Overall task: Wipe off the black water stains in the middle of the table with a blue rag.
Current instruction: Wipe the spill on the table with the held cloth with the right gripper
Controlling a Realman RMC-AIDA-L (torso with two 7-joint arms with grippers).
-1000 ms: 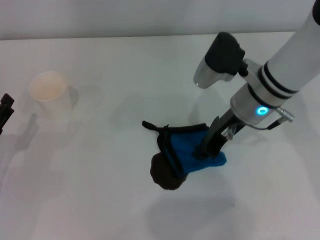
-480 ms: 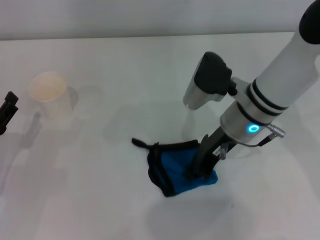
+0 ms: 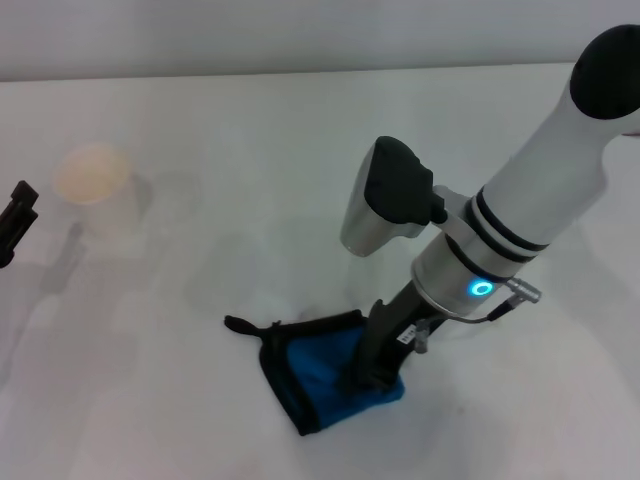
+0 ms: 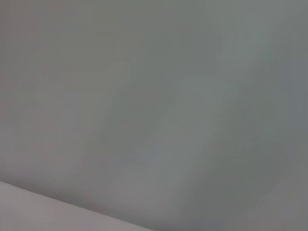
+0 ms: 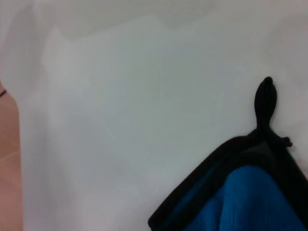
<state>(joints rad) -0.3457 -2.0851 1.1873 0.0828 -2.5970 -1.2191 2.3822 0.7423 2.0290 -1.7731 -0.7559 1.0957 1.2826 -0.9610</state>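
No dark stain shows on the worktop (image 3: 200, 400) now; the right claw (image 3: 372, 372) presses the rag (image 3: 320, 385) down, pinching it. Wiping looks mostly done, though the rag may hide residue. The left claw (image 3: 14, 220) sits far left; its opening I cannot tell.

Soft cloth on a smooth white top

The blue rag (image 3: 330, 378) looks like a matt woven cloth with black fabric edging and a thin loop – the table (image 3: 200, 150) under it is smooth, white and faintly glossy. The cup (image 3: 95, 190) looks like matt paper – the right arm (image 3: 520, 215) has glossy white plastic casing.
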